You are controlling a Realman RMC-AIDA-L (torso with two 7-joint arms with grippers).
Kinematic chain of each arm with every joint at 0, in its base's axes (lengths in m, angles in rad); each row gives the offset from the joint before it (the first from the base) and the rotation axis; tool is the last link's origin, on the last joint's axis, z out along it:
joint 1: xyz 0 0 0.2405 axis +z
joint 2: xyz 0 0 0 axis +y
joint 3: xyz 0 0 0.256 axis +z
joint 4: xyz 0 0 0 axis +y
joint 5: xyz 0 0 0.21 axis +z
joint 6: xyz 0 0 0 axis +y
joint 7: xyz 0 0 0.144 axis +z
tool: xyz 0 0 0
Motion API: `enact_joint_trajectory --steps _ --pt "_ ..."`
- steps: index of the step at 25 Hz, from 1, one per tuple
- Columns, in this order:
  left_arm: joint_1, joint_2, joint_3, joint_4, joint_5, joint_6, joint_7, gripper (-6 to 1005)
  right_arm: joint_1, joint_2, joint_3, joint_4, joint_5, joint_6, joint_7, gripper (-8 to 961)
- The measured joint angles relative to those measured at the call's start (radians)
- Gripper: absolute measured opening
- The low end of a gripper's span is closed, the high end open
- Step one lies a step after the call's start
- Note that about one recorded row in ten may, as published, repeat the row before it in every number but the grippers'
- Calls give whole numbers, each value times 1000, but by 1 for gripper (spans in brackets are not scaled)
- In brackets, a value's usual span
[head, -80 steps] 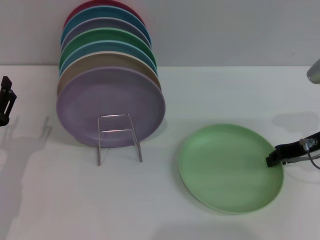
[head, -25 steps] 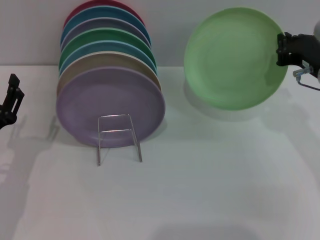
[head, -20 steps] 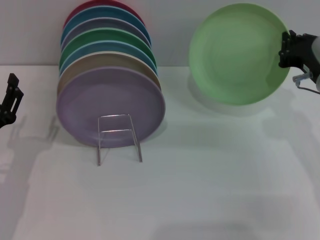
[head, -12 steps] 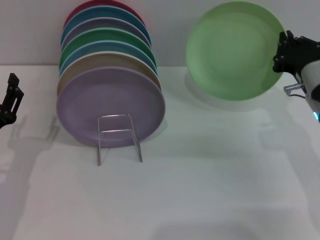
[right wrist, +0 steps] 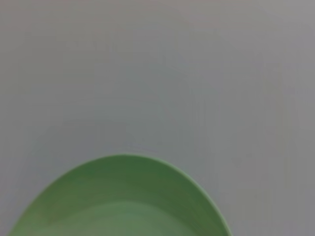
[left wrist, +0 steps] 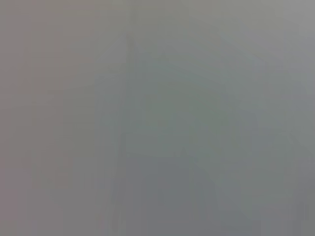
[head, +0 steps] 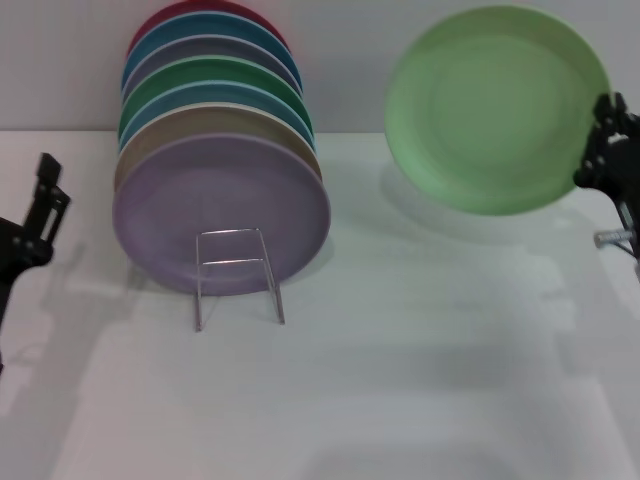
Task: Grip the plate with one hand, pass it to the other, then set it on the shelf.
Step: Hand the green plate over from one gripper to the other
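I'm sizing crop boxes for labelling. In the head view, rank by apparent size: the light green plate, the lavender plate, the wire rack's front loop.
1. The light green plate looks largest; the green one is held up nearer the camera.
2. Lavender plate.
3. Front loop, clearly smallest.

White table (head: 400, 380) against a pale wall (head: 350, 60), bearing a row of upright plates, front to back: lavender plate (head: 220, 210), tan, light blue, dark green plate (head: 215, 75), purple, blue, red.
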Motion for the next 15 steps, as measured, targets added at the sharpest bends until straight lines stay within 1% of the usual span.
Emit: enact_joint_trajectory --steps 2,3,4,5,6,7,8,9,10,11,12,13,15 --pt "8 -1 62 -1 0 44 -1 768 -29 0 -67 -19 43 -89 4 23" --pt "10 -1 78 -2 0 52 -1 768 -63 1 -135 -30 80 -162 5 23" --pt "13 -1 103 -6 0 64 -1 768 -63 1 -135 -30 80 -162 5 23" --pt "13 -1 103 -6 0 64 -1 768 -78 1 -165 -32 94 -193 5 23" --pt "22 -1 157 -23 0 76 4 768 -112 1 -233 -33 121 -260 3 22" --pt "24 -1 174 -28 0 77 9 768 -126 1 -259 -33 129 -289 0 22" --pt "24 -1 195 -33 0 78 14 768 -126 1 -259 -33 129 -289 0 22" --pt "25 -1 214 -35 0 78 18 768 -145 1 -288 -33 134 -323 -3 22" --pt "25 -1 214 -35 0 78 18 768 -157 2 -309 -33 135 -346 -8 22" --pt "20 -1 276 -39 0 78 23 768 -170 1 -329 -32 135 -370 -13 22" --pt "20 -1 276 -39 0 78 23 768 -183 1 -349 -29 135 -387 -24 22" --pt "16 -2 303 -39 0 76 24 768 -199 2 -379 -24 136 -413 -57 22" --pt "11 -2 340 -39 0 71 24 768 -205 2 -396 -17 139 -422 -79 22"
